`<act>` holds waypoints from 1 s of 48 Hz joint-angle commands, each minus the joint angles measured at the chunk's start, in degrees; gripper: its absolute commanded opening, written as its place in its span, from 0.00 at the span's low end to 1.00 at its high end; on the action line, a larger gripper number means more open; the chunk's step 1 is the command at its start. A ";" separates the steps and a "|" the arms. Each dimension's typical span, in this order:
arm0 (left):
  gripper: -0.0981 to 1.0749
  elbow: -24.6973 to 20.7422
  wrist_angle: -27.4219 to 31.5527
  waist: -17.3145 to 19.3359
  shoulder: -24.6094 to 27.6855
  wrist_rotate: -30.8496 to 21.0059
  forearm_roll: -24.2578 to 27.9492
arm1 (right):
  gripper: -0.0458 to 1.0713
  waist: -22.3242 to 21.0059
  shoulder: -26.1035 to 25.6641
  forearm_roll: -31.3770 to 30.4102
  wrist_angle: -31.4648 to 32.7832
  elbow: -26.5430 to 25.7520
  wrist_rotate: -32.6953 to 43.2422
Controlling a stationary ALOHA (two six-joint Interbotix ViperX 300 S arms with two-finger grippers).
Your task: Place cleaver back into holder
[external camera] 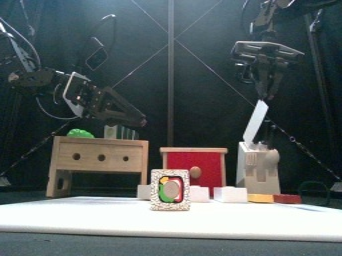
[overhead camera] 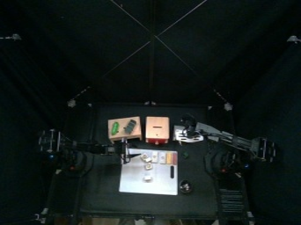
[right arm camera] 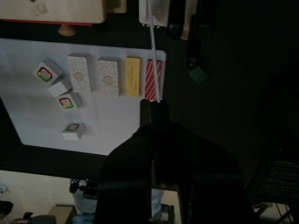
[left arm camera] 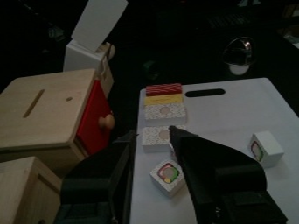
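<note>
The cleaver (external camera: pixel 255 120) is a flat whitish blade. It hangs slanted, lower end just at the top of the holder (external camera: pixel 258 168), a pale block standing right of a red box (external camera: pixel 194 165). My right gripper (external camera: pixel 265 62) is shut on its upper end. The right wrist view shows the cleaver (right arm camera: pixel 156 57) edge-on, running from the jaws toward the holder (right arm camera: pixel 158 10). The left wrist view shows the blade (left arm camera: pixel 96 22) above the holder (left arm camera: pixel 84 59). My left gripper (left arm camera: pixel 163 179) stands open and empty over the white board, left of the red box.
A tan wooden box (external camera: pixel 98 160) with a green item on top stands at the left. Several small food blocks (right arm camera: pixel 105 74) lie on the white board (overhead camera: pixel 150 180), which fills the table's front. A small picture tile (external camera: pixel 170 190) stands near the front edge.
</note>
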 commanded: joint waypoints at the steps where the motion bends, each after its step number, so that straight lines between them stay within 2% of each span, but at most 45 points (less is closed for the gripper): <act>1: 0.74 -0.53 -0.18 0.35 -0.88 0.00 0.09 | 0.33 -0.53 -0.35 0.26 -0.26 -0.70 -0.09; 31: 0.74 0.00 -0.18 0.44 -0.88 0.09 0.09 | 0.33 -1.67 1.23 2.72 -0.26 -1.14 -0.18; 48: 0.74 0.00 -0.18 0.70 -0.88 0.09 1.14 | 0.33 -3.78 2.55 3.16 -0.26 -2.55 -0.18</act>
